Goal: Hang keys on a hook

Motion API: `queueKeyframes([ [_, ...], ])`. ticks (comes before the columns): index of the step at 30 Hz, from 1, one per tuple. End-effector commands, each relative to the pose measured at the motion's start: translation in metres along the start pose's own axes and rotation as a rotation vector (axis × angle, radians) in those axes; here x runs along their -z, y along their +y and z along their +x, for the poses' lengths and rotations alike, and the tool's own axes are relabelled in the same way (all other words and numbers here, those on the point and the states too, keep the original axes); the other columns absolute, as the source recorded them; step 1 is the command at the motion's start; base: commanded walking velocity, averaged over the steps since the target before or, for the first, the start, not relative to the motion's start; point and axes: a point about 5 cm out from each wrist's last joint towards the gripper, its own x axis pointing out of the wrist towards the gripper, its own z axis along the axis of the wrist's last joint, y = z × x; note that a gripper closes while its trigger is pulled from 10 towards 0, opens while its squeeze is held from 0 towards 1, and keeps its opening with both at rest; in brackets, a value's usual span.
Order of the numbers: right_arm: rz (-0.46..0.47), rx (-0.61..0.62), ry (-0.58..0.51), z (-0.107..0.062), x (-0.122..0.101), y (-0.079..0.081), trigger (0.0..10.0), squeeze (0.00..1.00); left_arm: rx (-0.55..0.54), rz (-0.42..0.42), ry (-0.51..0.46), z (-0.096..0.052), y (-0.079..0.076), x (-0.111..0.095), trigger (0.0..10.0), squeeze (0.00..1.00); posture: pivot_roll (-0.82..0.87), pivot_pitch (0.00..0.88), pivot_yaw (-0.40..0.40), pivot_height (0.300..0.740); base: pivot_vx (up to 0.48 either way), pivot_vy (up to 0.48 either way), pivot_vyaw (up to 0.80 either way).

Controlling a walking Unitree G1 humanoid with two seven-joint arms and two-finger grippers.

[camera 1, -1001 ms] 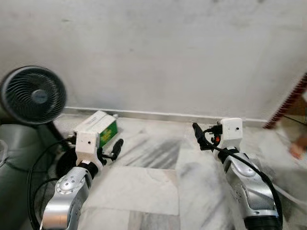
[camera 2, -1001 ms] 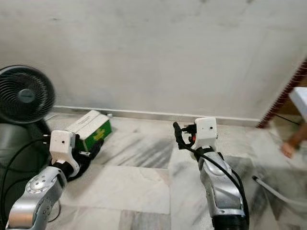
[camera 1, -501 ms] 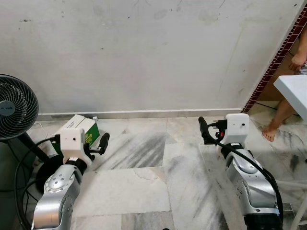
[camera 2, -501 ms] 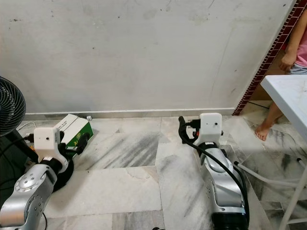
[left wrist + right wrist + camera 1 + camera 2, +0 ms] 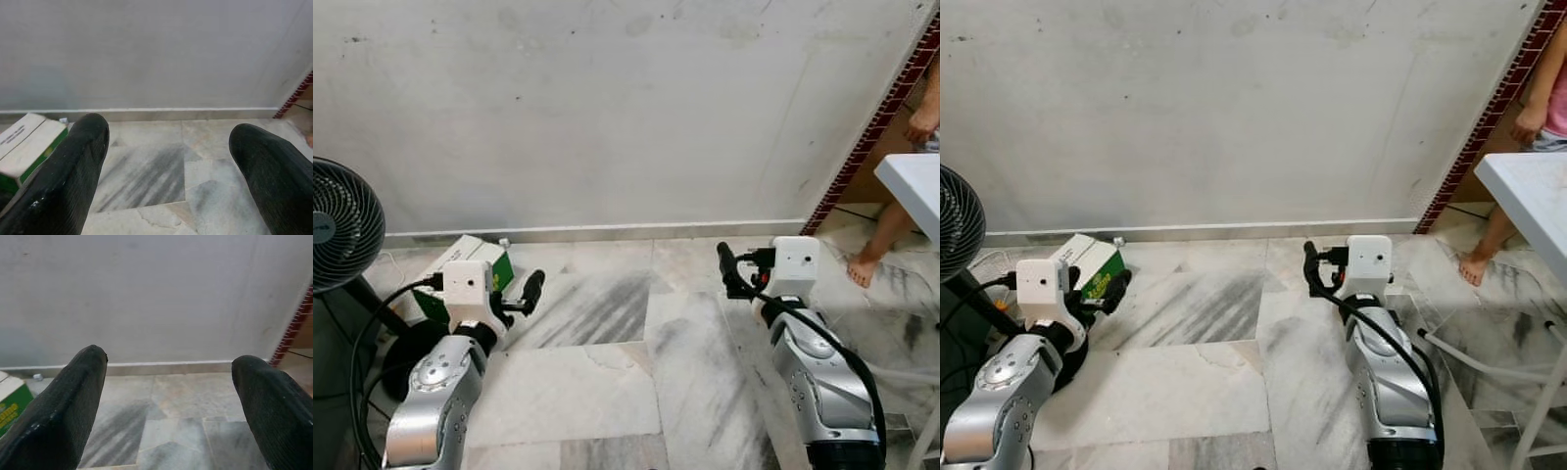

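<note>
I'm facing a plain, stained white wall (image 5: 607, 108) over a grey-veined marble tile floor (image 5: 607, 382). My left gripper (image 5: 166, 161) is raised over the floor with its two black fingers (image 5: 63, 176) spread wide and nothing between them. My right gripper (image 5: 168, 401) is held at the same height, its fingers (image 5: 58, 416) equally wide apart and bare. Just beyond the left gripper, a white-and-green cardboard box (image 5: 470, 264) lies on the floor against the skirting. A black round floor fan (image 5: 337, 230) stands at my far left. At the right edge there is a white tabletop (image 5: 1528, 191) and a person's bare leg and foot (image 5: 876, 250) (beside a red-brick wall edge (image 5: 876, 122)). I can't make out any keys or a hook from here.
</note>
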Motion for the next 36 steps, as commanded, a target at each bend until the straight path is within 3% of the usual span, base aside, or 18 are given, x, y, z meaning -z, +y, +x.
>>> queueKeyframes([
  [1,0.008,0.001,-0.006,-0.0005,-0.0036,0.0012,10.0,0.00,0.001,0.004,-0.001,-0.0002,0.0014,-0.0029,10.0,0.00,0.04,0.081,0.008,0.740,0.000,0.000,-0.79],
  [16,0.006,-0.010,-0.015,0.0028,-0.0074,0.0013,10.0,0.00,0.009,-0.006,0.002,-0.0005,-0.0012,-0.0010,10.0,0.00,0.04,0.081,-0.002,0.740,0.232,0.083,-0.62],
  [36,0.015,-0.013,-0.009,0.0050,-0.0075,0.0050,10.0,0.00,0.019,-0.011,0.016,0.0009,-0.0023,0.0006,10.0,0.00,0.04,0.088,0.002,0.740,0.268,0.249,0.00],
])
